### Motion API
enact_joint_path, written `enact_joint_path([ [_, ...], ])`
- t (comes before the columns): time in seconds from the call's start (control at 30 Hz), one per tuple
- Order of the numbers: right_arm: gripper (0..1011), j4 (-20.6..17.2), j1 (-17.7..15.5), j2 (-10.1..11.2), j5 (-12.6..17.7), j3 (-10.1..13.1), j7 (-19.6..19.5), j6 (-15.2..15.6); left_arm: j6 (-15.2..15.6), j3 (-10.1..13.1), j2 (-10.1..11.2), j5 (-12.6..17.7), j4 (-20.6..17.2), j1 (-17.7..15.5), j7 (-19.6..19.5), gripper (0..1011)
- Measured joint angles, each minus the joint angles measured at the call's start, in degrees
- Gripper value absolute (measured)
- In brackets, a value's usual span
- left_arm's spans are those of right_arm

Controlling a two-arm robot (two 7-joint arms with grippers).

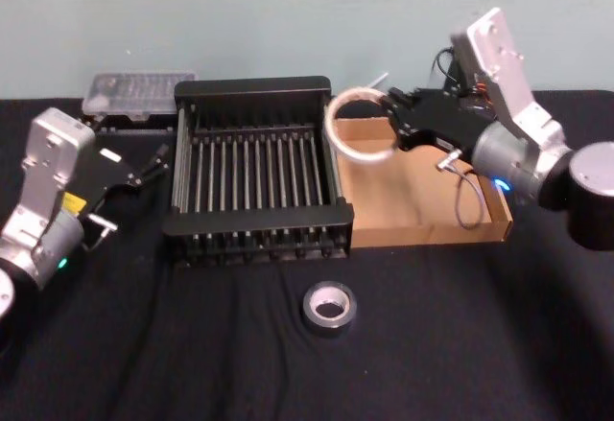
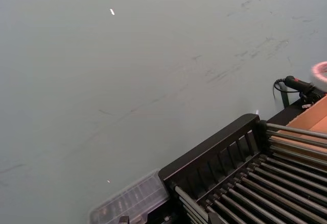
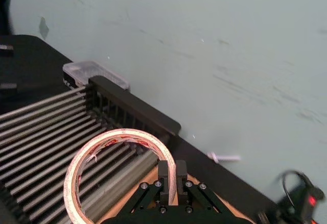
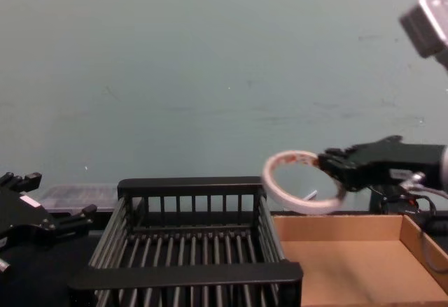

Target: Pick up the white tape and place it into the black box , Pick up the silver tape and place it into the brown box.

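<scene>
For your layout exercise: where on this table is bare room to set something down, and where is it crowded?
Bare cloth lies in front of the black box and brown box, on both sides of the silver tape. Both box floors are free. The join between the boxes is crowded: the right gripper holds the white tape there. The left gripper sits left of the black box.

Soft, even, fairly dim indoor light with a cool green-grey cast. The pale painted wall [image 4: 210, 76] is the brightest area in each view. The black cloth-covered bench [image 1: 192, 344] swallows detail, so shadows on it barely show. The small grey-silver roll of duct tape [image 1: 329, 307] near the front edge carries a mild sheen. The thin whitish ring of tape with red marks [image 4: 302, 182] looks smeared and soft in the chest view, sharper in the right wrist view [image 3: 118, 169]. The black slatted plastic crate [image 1: 254, 232] shows faint highlights along its bars. All pictures are slightly grainy.
</scene>
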Motion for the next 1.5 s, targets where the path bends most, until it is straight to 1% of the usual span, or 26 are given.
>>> enact_joint_path([
  [0.07,91,1.29,1.03,-0.70,-0.23,-0.54,0.20,-0.63,0.00,0.00,0.00,0.00,0.00,0.00,0.00,1001],
  [0.17,91,4.71,3.62,-2.82,-1.01,-1.97,0.48,-2.49,0.00,0.00,0.00,0.00,0.00,0.00,0.00,1002],
  [0.3,91,7.36,5.50,-4.50,-1.51,-3.03,0.73,-3.94,0.00,0.01,0.00,0.00,0.00,0.00,0.00,1001],
  [0.33,91,8.72,6.36,-5.34,-1.72,-3.51,0.88,-4.64,0.00,0.00,0.00,0.00,0.00,0.00,0.00,1001],
  [0.4,91,10.17,7.23,-6.20,-1.91,-4.02,1.07,-5.31,0.00,0.00,0.00,0.00,0.00,0.00,0.00,1001],
  [0.43,91,11.60,8.01,-7.09,-2.13,-4.49,1.21,-6.01,0.00,0.00,0.00,0.00,0.00,0.00,0.00,1001],
  [0.47,91,12.12,8.28,-7.40,-2.21,-4.67,1.25,-6.32,0.00,0.00,0.00,0.00,0.00,0.00,0.00,1001],
  [0.5,91,13.62,8.99,-8.27,-2.40,-5.14,1.36,-7.02,0.00,0.00,0.00,0.00,0.00,0.00,0.00,1001],
  [0.6,90,15.80,9.96,-9.55,-2.69,-5.75,1.54,-8.06,0.00,0.00,0.00,0.00,0.00,0.00,0.00,1001],
  [0.73,91,20.06,11.45,-11.66,-3.18,-6.67,1.68,-9.67,0.00,0.00,0.00,0.00,0.00,0.00,0.00,1001],
  [0.87,90,23.58,12.39,-13.23,-3.63,-7.19,1.67,-10.50,0.00,0.00,0.00,0.00,0.00,0.00,0.00,1001],
  [1.07,91,25.65,12.83,-14.07,-4.34,-7.52,1.46,-11.05,0.00,0.00,0.00,0.00,0.01,0.00,0.00,1001],
  [1.47,93,25.55,12.85,-14.04,-4.34,-7.49,1.41,-11.02,0.00,0.00,0.00,0.00,0.00,0.00,0.00,1001],
  [1.5,126,25.53,12.85,-14.04,-4.32,-7.49,1.41,-11.01,0.00,0.00,0.00,0.00,0.00,0.00,0.00,1001],
])
